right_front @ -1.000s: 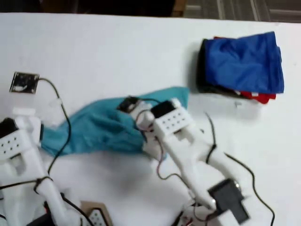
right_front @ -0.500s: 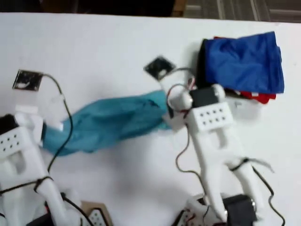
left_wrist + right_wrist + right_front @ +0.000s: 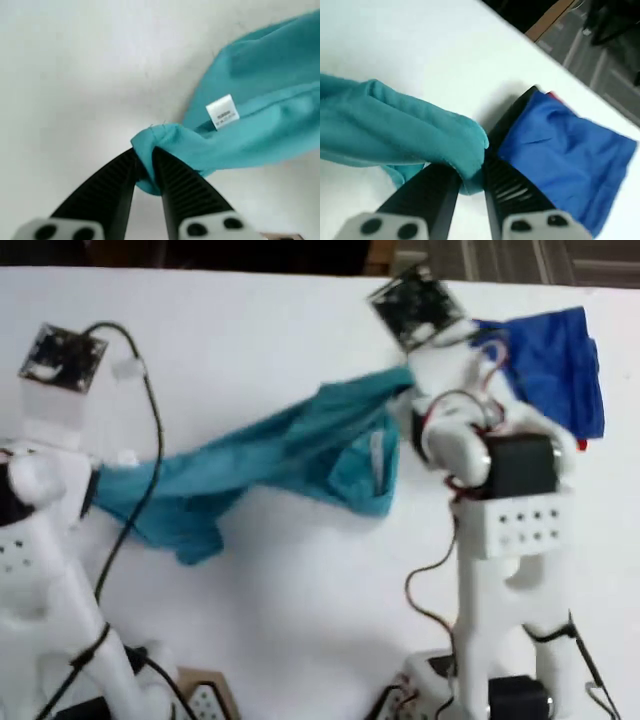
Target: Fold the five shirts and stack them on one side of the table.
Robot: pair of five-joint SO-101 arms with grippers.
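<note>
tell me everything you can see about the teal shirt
The teal shirt is soft, wrinkled cloth, unfolded and pulled out long across the white table. The left gripper pinches one bunched end, the right gripper the other, near the blue shirt. A small white label shows on it; its middle sags in loose folds.

The teal shirt [image 3: 300, 452] hangs stretched beside a blue-topped folded stack [image 3: 565, 370].

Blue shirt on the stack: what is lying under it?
Under the blue shirt a black folded edge and a red corner stick out. The blue cloth covers the rest, so their number cannot be told.
</note>
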